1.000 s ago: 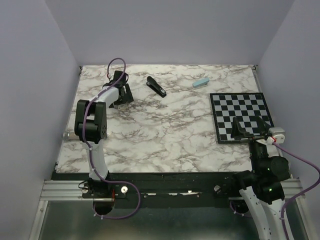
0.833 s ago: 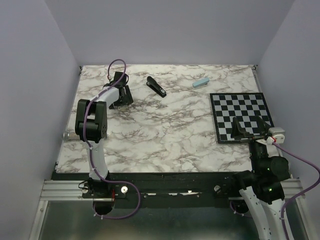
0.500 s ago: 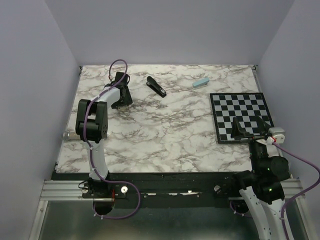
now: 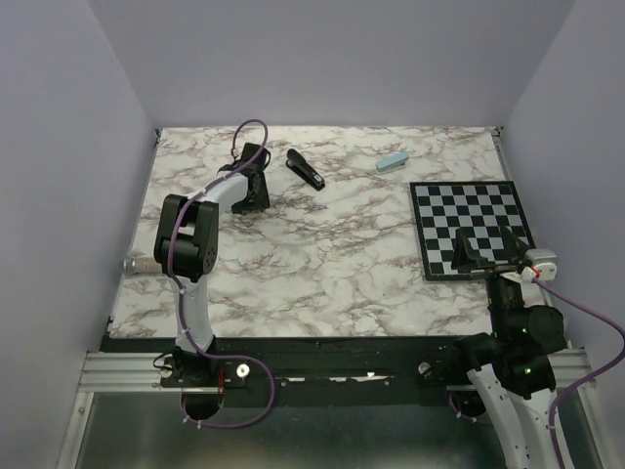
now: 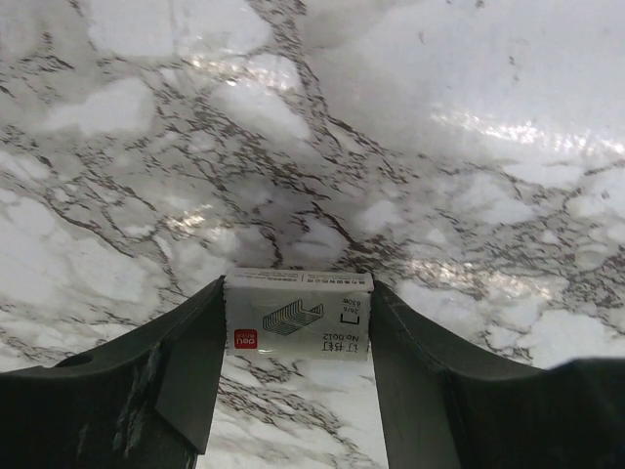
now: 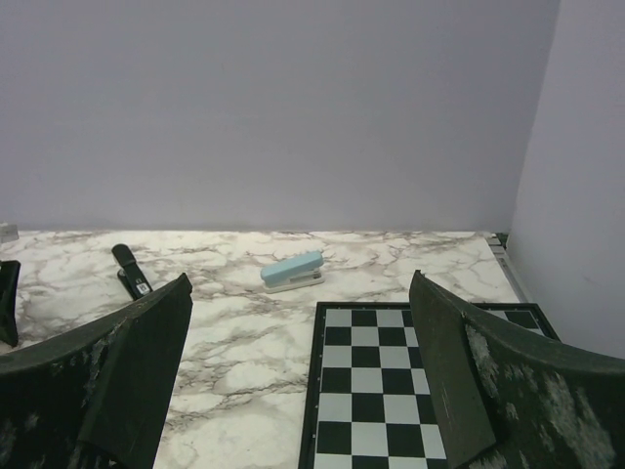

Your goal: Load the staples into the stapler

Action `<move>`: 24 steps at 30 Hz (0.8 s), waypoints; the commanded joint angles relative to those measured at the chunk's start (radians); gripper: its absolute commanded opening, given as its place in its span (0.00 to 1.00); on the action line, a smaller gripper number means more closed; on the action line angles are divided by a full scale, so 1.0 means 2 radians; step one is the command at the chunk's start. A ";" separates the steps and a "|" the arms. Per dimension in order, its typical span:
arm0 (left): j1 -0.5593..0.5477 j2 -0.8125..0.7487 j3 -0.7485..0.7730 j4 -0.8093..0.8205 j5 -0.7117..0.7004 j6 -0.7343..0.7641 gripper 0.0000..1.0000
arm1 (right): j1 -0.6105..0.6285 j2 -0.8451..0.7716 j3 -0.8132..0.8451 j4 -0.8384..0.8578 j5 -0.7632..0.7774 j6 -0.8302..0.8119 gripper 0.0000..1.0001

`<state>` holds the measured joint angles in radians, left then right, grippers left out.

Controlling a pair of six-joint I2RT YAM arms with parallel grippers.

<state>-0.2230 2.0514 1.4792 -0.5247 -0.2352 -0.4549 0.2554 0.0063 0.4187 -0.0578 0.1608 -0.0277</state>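
Top view: the left end effector [image 4: 256, 186] sits low near the far edge of the worktop [image 4: 322, 264], just left of the closed black stapler [image 4: 306, 169]. Left wrist view: its fingers [image 5: 195, 371] press both ends of the staples box [image 5: 298, 327], which apparently rests on the worktop. Right wrist view: the right end effector [image 6: 300, 283] stands wide apart and empty. Step in hand: securing the staples. The next move calls for opening the stapler.

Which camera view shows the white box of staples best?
The left wrist view: the box of staples is close up, its printed label visible, between the fingers of the left gripper. In the top external view that gripper hides it. The right wrist view does not show it.
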 commanded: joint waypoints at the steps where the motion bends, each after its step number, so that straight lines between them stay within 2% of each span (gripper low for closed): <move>1: -0.033 -0.012 -0.012 -0.036 0.007 0.013 0.63 | 0.003 -0.131 -0.001 -0.009 0.014 -0.006 1.00; 11: -0.113 -0.012 -0.034 -0.028 0.045 -0.021 0.63 | 0.003 -0.129 -0.001 -0.011 0.013 -0.008 1.00; 24: -0.228 -0.091 -0.160 0.009 0.040 -0.049 0.66 | 0.002 -0.117 -0.001 -0.012 -0.010 -0.006 1.00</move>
<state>-0.5995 1.8923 1.2419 -0.4713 -0.1997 -0.5091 0.2554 0.0063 0.4187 -0.0578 0.1669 -0.0280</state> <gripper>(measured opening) 0.655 0.998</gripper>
